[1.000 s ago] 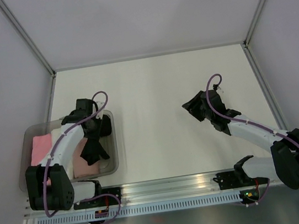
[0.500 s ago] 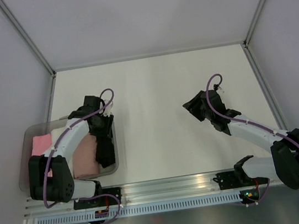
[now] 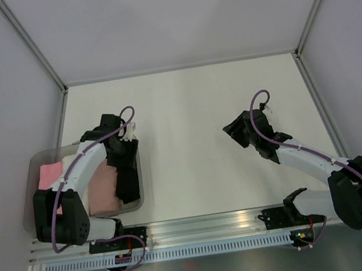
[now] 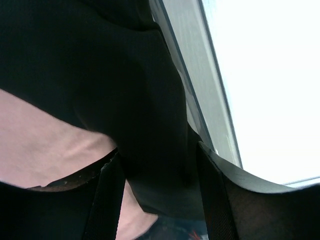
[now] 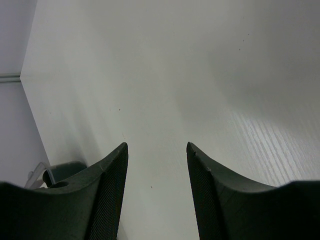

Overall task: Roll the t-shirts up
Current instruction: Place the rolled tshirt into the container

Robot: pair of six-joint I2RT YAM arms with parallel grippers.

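Observation:
My left gripper [image 3: 123,158] is opening around the black t-shirt [image 3: 127,178], which hangs down over the right wall of the clear tub [image 3: 30,204]. In the left wrist view the black cloth [image 4: 125,95] fills the space between my fingers [image 4: 107,200]. A pale peach t-shirt [image 3: 102,187] and a pink t-shirt [image 3: 48,175] lie in the tub; the peach cloth [image 4: 40,145] shows under the black one. My right gripper [image 3: 234,130] is open and empty over bare table, its fingers [image 5: 112,185] apart.
The white table [image 3: 184,108] spreads between the arms. Grey walls with metal posts [image 3: 29,42] enclose the back and sides. A metal rail [image 3: 200,226] runs along the near edge. The tub's rim [image 4: 192,100] crosses the left wrist view.
My left gripper has moved right with the black t-shirt, dragging it closer to the tub's right wall. The right arm has barely moved.

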